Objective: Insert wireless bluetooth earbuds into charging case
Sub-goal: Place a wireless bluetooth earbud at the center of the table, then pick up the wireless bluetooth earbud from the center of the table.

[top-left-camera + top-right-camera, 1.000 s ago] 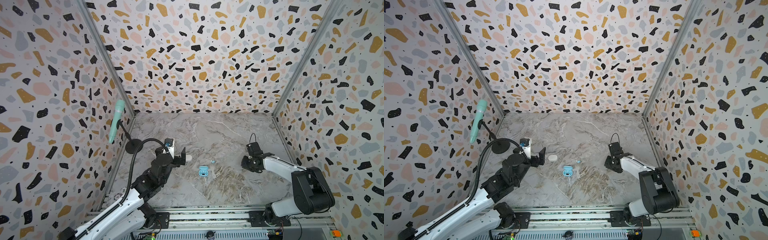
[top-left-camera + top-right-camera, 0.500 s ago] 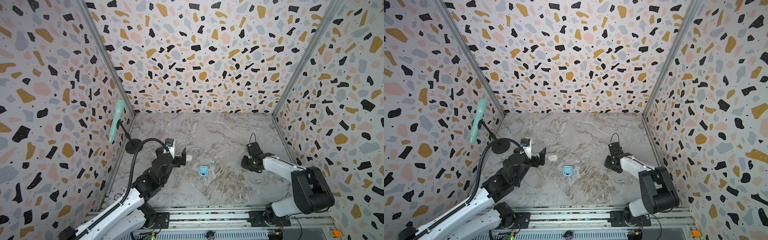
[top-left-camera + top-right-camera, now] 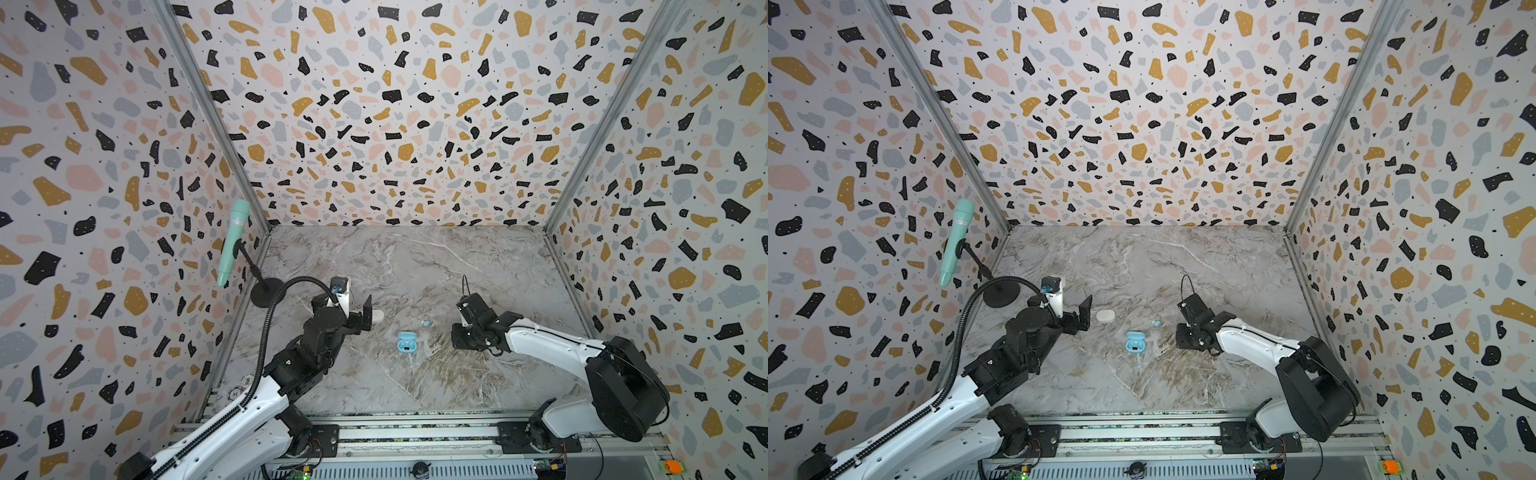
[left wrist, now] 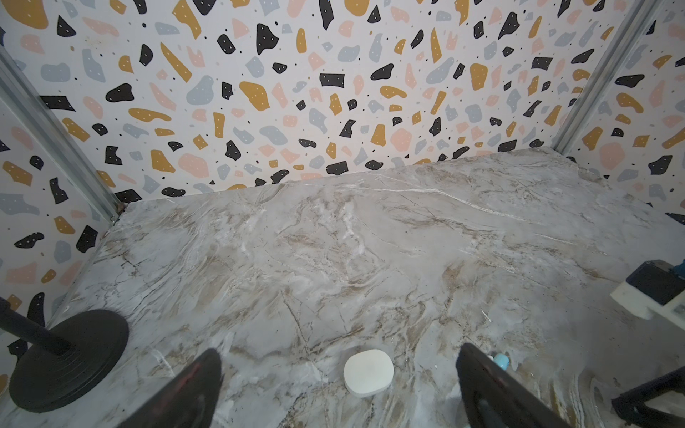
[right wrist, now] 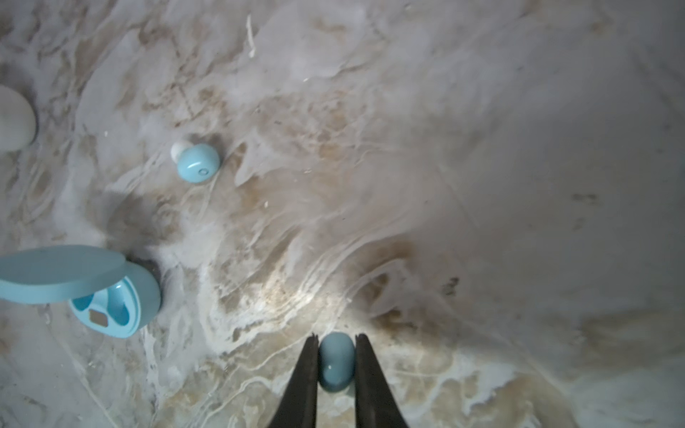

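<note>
While the left fingers (image 4: 192, 389) stand spread wide, right fingers (image 5: 304, 381) clamped on light blue earbud (image 5: 336, 361), pinched between both tips.

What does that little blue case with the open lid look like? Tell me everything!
The blue case is a small, rounded box of smooth light-blue plastic. Its lid is flipped up, so it is open. Inside are scooped hollows that look empty, with a small tan patch between them. It sits on the marble table, near its middle. A loose blue earbud lies near it, apart. Only the table touches it.
</note>
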Robot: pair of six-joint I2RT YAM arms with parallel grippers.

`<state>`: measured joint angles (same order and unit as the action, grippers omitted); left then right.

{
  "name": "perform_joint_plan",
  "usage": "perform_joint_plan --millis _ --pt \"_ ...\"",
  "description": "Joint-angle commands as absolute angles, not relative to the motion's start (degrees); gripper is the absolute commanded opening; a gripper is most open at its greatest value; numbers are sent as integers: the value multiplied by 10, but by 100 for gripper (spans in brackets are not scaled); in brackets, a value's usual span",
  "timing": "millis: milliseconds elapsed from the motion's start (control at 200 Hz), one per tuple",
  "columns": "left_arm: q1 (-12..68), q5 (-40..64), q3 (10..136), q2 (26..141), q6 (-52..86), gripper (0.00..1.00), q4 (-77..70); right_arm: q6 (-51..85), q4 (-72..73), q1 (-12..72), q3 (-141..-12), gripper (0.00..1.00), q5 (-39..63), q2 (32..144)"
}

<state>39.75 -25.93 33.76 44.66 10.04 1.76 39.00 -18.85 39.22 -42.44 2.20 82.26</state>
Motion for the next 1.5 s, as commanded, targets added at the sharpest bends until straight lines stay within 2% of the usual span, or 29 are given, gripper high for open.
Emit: perform_joint_plan --millis 0,250,375,616,921,1116,1492 --pt "394 -260 337 439 94 100 9 408 -209 428 -441 13 9 849" --pt "394 -258 337 437 94 100 11 417 -200 465 -444 14 5 891" --pt "394 -259 336 437 93 100 9 411 -206 465 -450 21 0 892" --pt "394 -257 337 441 93 100 11 385 -220 468 -471 40 -8 894" --pt "394 -259 337 440 91 100 13 379 -282 501 -520 48 -91 896" --pt "394 -259 338 436 91 100 14 409 -297 542 -529 49 -100 894" --pt "394 -257 337 427 92 100 17 436 -295 549 -522 44 -113 907"
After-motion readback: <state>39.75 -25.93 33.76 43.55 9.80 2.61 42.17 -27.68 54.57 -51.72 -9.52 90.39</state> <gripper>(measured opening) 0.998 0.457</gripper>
